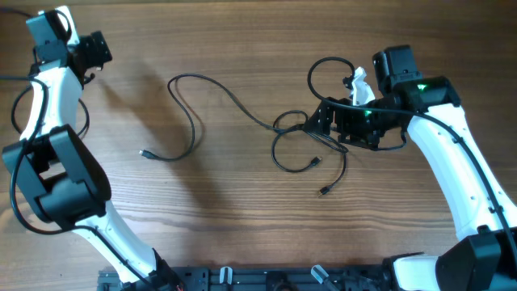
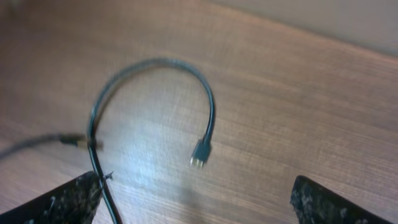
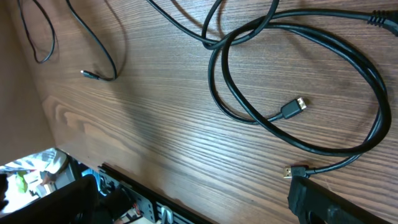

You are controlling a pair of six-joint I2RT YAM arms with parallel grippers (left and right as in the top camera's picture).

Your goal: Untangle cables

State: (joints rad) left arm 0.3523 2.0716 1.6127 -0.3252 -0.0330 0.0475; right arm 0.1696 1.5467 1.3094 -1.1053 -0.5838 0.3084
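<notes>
1. The cables (image 1: 275,128) lay on the wooden table (image 1: 242,234); most were looped in a knot near the middle, right by the right claw (image 1: 321,123)
2. One long cord (image 1: 242,106) ran left from the knot; its small plug (image 1: 144,153) lay alone on the wood
3. The right claw was wide open and held nothing; a gold-tipped plug (image 3: 292,171) lay just beside one finger (image 3: 317,199)
4. The left claw (image 2: 199,205) was far off at the top left corner; it was wide open and empty too; a thin black cord with a plug end (image 2: 198,157) lay in front of it
</notes>
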